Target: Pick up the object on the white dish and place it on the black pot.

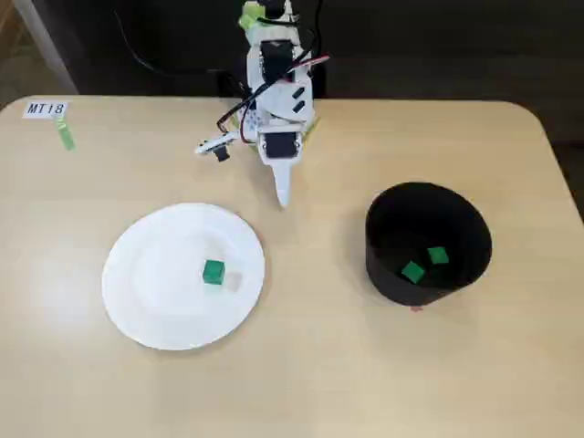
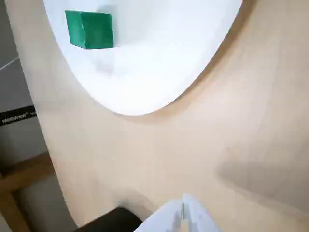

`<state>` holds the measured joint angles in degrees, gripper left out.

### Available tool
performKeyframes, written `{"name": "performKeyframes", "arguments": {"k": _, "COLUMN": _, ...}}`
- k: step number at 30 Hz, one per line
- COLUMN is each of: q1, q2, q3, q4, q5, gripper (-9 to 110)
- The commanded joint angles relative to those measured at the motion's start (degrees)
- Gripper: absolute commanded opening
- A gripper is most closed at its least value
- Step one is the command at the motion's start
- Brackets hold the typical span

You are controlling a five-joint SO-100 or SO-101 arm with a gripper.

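Sitting nearest the camera in the fixed view: white dish (image 1: 137,292), flat on the light wooden table (image 1: 301,383), left of centre. Holding one tiny green cube (image 1: 213,272) a touch right of its middle, alone on the paper, nothing touching it. Same cube (image 2: 90,30) filling the top-left corner of the wrist view, resting on the dish (image 2: 159,63), whose curved edge sweeps across the upper half there.

Standing off to the right at about the same depth, well apart from the dish: black pot (image 1: 388,274), straight-walled and open on top. Two more green cubes down inside on its floor (same colour as the one on the plate), one cube (image 1: 412,272) lower left, another cube (image 1: 438,255) just up and right of it.

Hanging further back, between dish and pot but behind both: gripper (image 1: 282,195), white tip pointing down at bare table, carrying nothing. Fingers pressed together, no visible gap; same story in the wrist view, gripper (image 2: 182,208) poking in from the bottom edge, tips meeting over bare wood.

Stuck at the far left corner: a small white label (image 1: 46,109) reading MT18, with a green strip (image 1: 65,137) just below.
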<state>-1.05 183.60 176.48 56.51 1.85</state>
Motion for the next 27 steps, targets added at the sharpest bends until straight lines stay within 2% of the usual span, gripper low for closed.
{"name": "performKeyframes", "arguments": {"k": 1, "q1": -1.32, "q2": 7.21, "q3": -2.37, "q4": 1.14, "q5": -0.35, "gripper": 0}}
{"name": "performKeyframes", "arguments": {"k": 12, "q1": -0.62, "q2": 7.21, "q3": -2.29, "q4": 0.62, "q5": 0.88, "gripper": 1}}
{"name": "performKeyframes", "arguments": {"k": 16, "q1": -2.29, "q2": 5.89, "q3": -9.67, "q4": 3.6, "q5": 0.18, "gripper": 0}}
{"name": "performKeyframes", "arguments": {"k": 22, "q1": -0.97, "q2": -18.9, "q3": -32.61, "q4": 5.89, "q5": -3.6, "gripper": 0}}
{"name": "performKeyframes", "arguments": {"k": 27, "q1": 2.2, "q2": -31.46, "q3": -44.56, "q4": 7.56, "q5": -1.93, "gripper": 0}}
